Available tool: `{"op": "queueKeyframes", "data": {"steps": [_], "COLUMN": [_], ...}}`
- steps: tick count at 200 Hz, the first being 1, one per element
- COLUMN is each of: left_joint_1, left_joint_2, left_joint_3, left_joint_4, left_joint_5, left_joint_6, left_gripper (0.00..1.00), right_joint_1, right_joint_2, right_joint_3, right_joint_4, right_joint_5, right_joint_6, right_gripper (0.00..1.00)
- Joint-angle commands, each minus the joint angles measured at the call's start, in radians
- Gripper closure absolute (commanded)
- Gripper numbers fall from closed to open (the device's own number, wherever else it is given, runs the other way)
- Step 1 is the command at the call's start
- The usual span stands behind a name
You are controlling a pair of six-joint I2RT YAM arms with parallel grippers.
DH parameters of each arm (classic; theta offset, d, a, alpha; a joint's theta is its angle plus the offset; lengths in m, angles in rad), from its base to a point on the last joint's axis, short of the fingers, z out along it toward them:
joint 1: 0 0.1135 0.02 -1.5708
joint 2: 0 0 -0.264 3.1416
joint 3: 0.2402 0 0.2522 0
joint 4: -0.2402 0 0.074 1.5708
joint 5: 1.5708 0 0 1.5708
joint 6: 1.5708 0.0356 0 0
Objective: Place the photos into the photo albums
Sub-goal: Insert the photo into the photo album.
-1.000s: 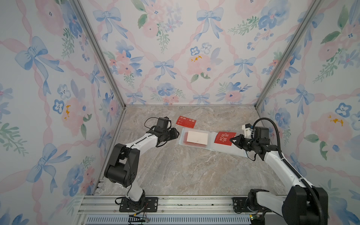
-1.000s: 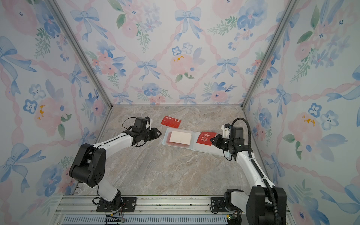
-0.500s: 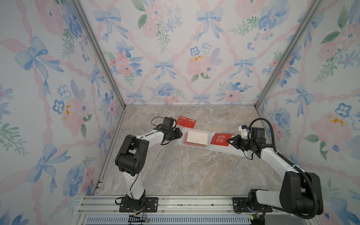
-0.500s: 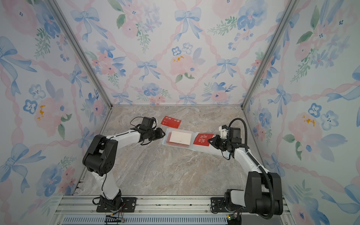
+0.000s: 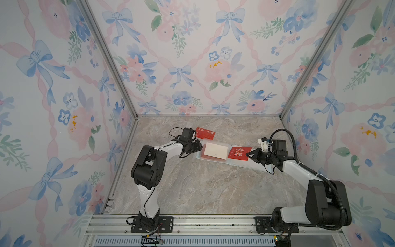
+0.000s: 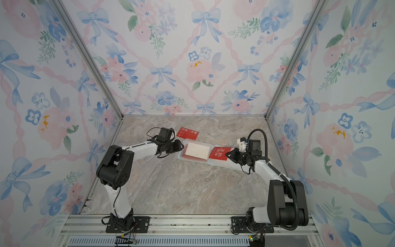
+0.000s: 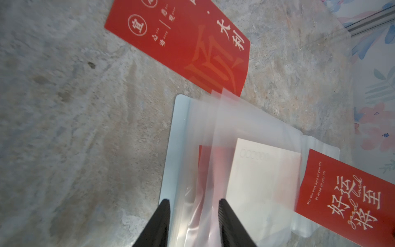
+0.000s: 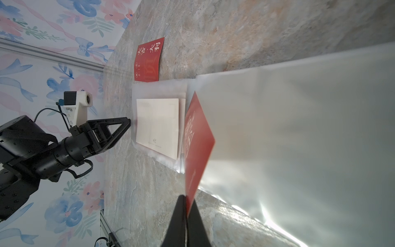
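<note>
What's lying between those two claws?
The open album with a whitish card; the right gripper holds a red card over it. Both top views show it.

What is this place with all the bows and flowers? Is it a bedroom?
Probably a small robot test booth, not a bedroom: flowery wall panels sit in a metal frame, and the left arm and right arm are bolted to a rail beside a stone-look tabletop.

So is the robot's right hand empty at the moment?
No, the right hand is shut on the corner of a red card, holding it tilted over the open album.
</note>
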Motion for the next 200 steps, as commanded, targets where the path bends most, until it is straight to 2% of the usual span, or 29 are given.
{"op": "queueKeyframes", "data": {"steps": [1, 78, 200], "left_joint_1": [-0.005, -0.005, -0.005], "left_joint_2": [0.011, -0.022, -0.029], "left_joint_3": [0.001, 0.000, -0.009], "left_joint_4": [0.004, 0.004, 0.004], "left_joint_5": [0.002, 0.012, 0.012], "left_joint_6": [0.002, 0.000, -0.004], "left_gripper": [0.59, 0.60, 0.60], "right_joint_1": [0.009, 0.025, 0.132], "right_joint_2": [0.026, 0.087, 0.213], "right_joint_3": [0.004, 0.017, 0.079], "right_joint_4": [0.026, 0.042, 0.083], "right_joint_5": [-0.023, -0.044, -0.015], "right_joint_6": [0.009, 0.009, 0.035], "right_gripper": [0.94, 0.93, 0.93]}}
